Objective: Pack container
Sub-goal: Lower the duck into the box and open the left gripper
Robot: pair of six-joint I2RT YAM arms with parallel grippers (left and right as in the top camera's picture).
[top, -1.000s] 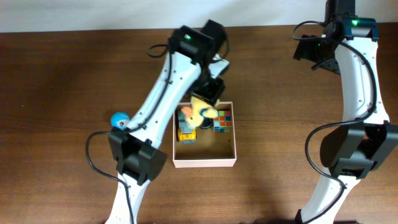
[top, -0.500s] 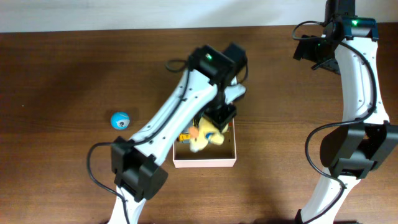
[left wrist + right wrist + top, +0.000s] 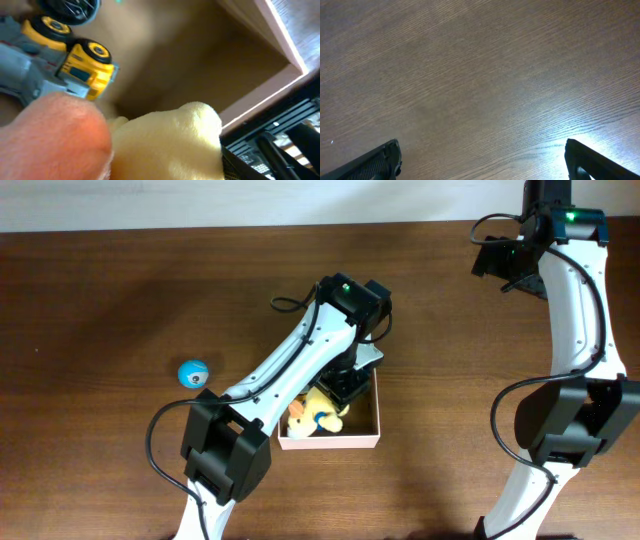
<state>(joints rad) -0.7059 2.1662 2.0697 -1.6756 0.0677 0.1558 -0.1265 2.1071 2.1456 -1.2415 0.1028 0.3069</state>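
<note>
While I read the overhead from the left: blue ball point(image 3: 192, 372) sits alone on the wooden table point(image 3: 90, 300), well apart from the box. Next over, left arm point(image 3: 290, 370) runs from its base at the near edge up and right, then folds down over the container point(image 3: 345, 444). Container is on the table about mid-frame, just right of the left arm's base and between the two arms. It's open side up, with cream walls and a tan floor. Left gripper point(image 3: 338, 388) is above it, over the middle of the box. Yellow plush toy point(image 3: 312, 417) is held over the near-left part of the container, in the gripper.

Left wrist cam: plush toy point(image 3: 170, 142) fills the lower frame, blurred, with an orange part at lower left. Behind it a yellow toy truck point(image 3: 86, 67) sits on the container floor, near the plush. Wall of the container point(image 3: 280, 35) runs across the upper right. Left jaws: fingertips aren't clearly visible, but they grip the plush.

Far right, right arm point(image 3: 575, 300) stands well apart from the container, wrist up by the far edge. Right wrist cam shows the right gripper point(image 3: 484, 165) over the table, jaws spread wide, only tabletop between them.
</note>
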